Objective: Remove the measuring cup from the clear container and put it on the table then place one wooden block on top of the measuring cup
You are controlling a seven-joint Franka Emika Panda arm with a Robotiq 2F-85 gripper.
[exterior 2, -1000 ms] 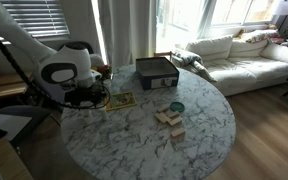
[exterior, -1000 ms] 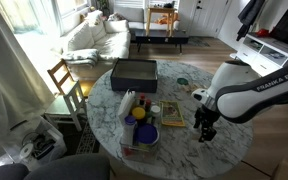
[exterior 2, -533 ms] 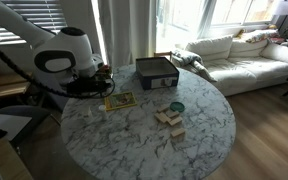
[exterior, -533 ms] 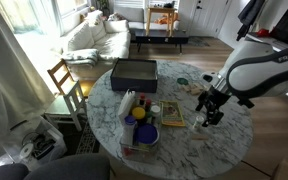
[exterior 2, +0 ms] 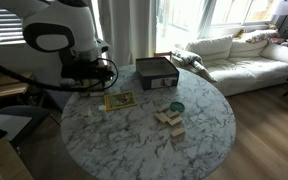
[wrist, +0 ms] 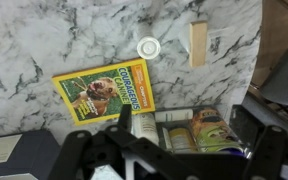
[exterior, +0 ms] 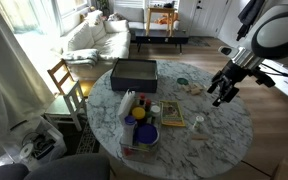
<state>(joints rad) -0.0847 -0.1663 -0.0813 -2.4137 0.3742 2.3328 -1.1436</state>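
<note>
The measuring cup [wrist: 148, 46] is a small white round cup that stands on the marble table [wrist: 44, 40], just past the corner of a yellow book [wrist: 109, 90]. It also shows in an exterior view [exterior: 201, 122]. The clear container [wrist: 162, 117] holds several bottles and cans; in an exterior view [exterior: 139, 135] it sits at the table's near edge. One wooden block [wrist: 198, 43] lies near the cup, and more blocks [exterior 2: 169, 118] lie mid-table. My gripper [exterior: 223, 92] hangs high above the table, open and empty; it also shows in the wrist view [wrist: 169, 147].
A dark grey rectangular box [exterior: 134, 72] stands at the back of the table and also shows in the opposite exterior view [exterior 2: 156, 70]. A teal lid [exterior 2: 176, 106] lies near the blocks. A wooden chair [exterior: 66, 85] and a sofa [exterior: 96, 40] stand beyond the table.
My gripper has risen from low over the table beside the book to well above it. The measuring cup stays on the table.
</note>
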